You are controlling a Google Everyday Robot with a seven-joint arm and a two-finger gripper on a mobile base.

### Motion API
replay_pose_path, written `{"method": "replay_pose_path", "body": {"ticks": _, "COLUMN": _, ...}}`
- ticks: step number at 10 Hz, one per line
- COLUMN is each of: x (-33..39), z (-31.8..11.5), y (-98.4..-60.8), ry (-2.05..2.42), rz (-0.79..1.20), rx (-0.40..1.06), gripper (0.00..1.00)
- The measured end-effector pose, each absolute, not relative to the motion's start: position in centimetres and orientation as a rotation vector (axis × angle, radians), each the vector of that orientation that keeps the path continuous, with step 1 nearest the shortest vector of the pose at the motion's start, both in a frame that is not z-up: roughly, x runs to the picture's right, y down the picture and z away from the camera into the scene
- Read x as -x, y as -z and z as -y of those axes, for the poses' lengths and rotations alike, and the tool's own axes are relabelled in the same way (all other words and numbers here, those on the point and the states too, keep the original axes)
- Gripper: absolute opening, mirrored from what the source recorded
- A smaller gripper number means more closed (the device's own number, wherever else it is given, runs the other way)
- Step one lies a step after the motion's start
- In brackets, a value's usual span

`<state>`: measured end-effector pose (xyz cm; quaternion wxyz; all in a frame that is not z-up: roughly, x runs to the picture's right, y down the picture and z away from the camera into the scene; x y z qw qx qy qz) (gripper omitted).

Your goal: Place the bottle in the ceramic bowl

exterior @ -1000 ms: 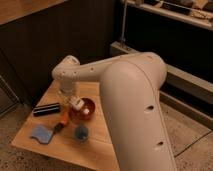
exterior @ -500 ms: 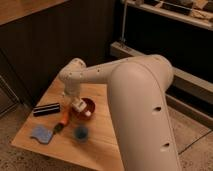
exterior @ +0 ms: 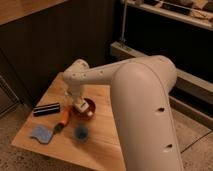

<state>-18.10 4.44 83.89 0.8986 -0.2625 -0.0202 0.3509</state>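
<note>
The red-orange ceramic bowl (exterior: 85,108) sits near the middle of the wooden table (exterior: 107,137). My gripper (exterior: 76,102) hangs over the bowl's left part at the end of the white arm. A pale object at the gripper's tip, the bottle (exterior: 78,106), lies at or just inside the bowl; I cannot tell whether it is still held.
A black bar (exterior: 46,109) lies left of the bowl. An orange-handled tool (exterior: 63,119) lies in front of it, a small blue cup (exterior: 81,132) nearer the front edge, a blue cloth (exterior: 42,132) at the front left. A dark wall and a shelf stand behind.
The arm has moved only a little; the gripper has shifted slightly right over the bowl. The other things on the table have not moved.
</note>
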Motion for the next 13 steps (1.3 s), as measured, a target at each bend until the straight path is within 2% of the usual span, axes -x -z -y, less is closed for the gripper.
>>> {"method": "replay_pose_path", "body": {"ticks": 6, "x": 18.3, "z": -3.3, "y": -83.5, "ry": -0.801, "rz": 0.056, "rx": 0.544, "gripper": 0.8}}
{"method": "replay_pose_path", "body": {"ticks": 13, "x": 17.9, "z": 1.0, "y": -80.5, "ry": -1.021, "rz": 0.078, "rx": 0.581, "gripper": 0.8}}
